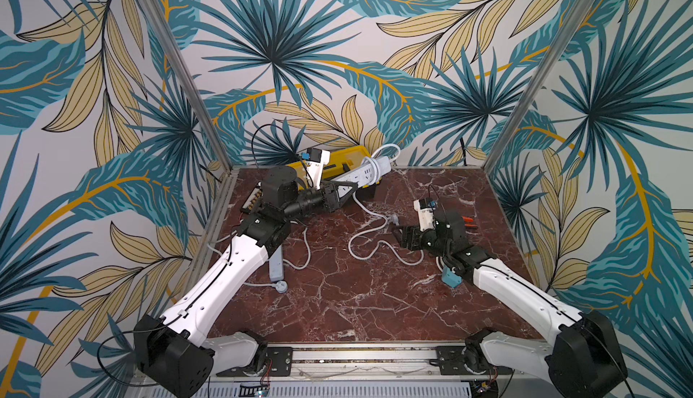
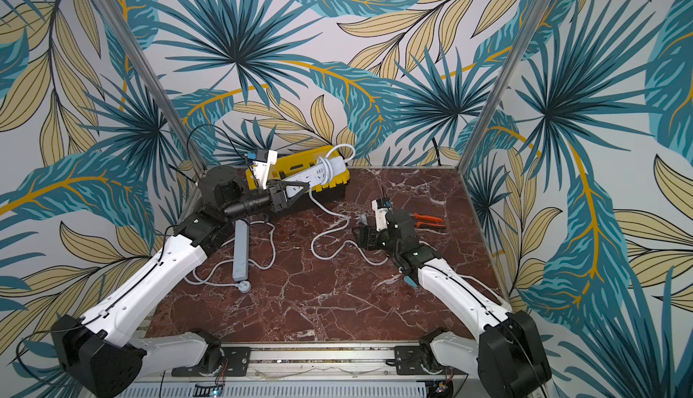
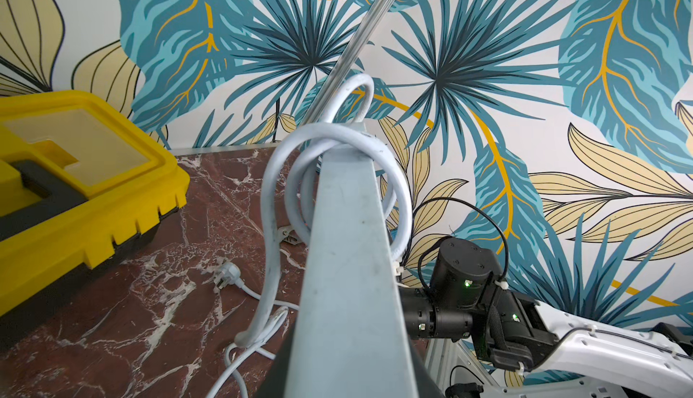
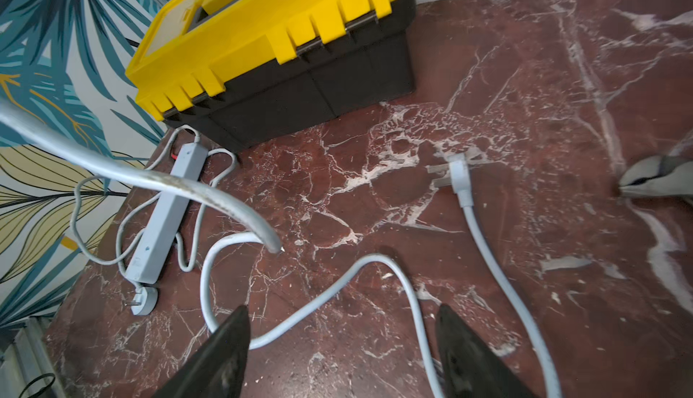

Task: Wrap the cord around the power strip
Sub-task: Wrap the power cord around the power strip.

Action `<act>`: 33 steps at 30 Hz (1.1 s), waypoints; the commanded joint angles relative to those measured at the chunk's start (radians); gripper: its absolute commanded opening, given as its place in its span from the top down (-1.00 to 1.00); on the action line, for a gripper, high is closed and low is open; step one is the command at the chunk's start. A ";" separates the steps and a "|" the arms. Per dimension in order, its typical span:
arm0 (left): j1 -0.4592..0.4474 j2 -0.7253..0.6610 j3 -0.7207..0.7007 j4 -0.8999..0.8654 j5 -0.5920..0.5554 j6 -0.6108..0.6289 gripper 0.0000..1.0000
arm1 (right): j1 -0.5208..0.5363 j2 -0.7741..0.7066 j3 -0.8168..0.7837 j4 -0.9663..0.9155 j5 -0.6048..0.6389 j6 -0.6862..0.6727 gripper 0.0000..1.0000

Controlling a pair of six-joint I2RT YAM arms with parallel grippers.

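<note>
Power strip: clamped by one end in my left claw, jaws closed tight on it. It is held up off the tabletop near the far edge, left of middle.
Long axis: runs away from my left claw mostly rightward and a little toward the far edge; the free end seems somewhat higher.
Cord: a few turns already looped round the free end of the power strip. The rest drops to the tabletop and snakes across the middle.
My right claw: jaws wide apart, gripping nothing, low over the slack cord. One bend lies between the fingers in the wrist view; I cannot tell whether it touches them.
Plug: flat on the tabletop just beyond my right claw, toward the far edge.
Nearer arm: the right, by my judgement; the loose cord lies under it, well apart from the left.
Next move, as I judge it: close on the slack and carry it round the long axis.
Round about: yellow toolbox behind the power strip at the far edge. A second strip with its own thin cord lies near the left edge, and orange pliers near the right edge.
</note>
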 commanded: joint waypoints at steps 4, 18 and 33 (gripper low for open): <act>-0.012 -0.004 0.052 0.067 -0.015 0.011 1.00 | 0.069 0.162 -0.001 0.353 0.069 0.092 -0.55; 0.094 -0.037 -0.018 0.045 -0.089 0.106 1.00 | 0.252 0.185 0.148 0.024 0.306 -0.555 1.00; 0.001 0.079 0.048 -0.568 0.050 0.545 1.00 | 0.160 0.124 0.610 -0.420 0.264 -1.317 1.00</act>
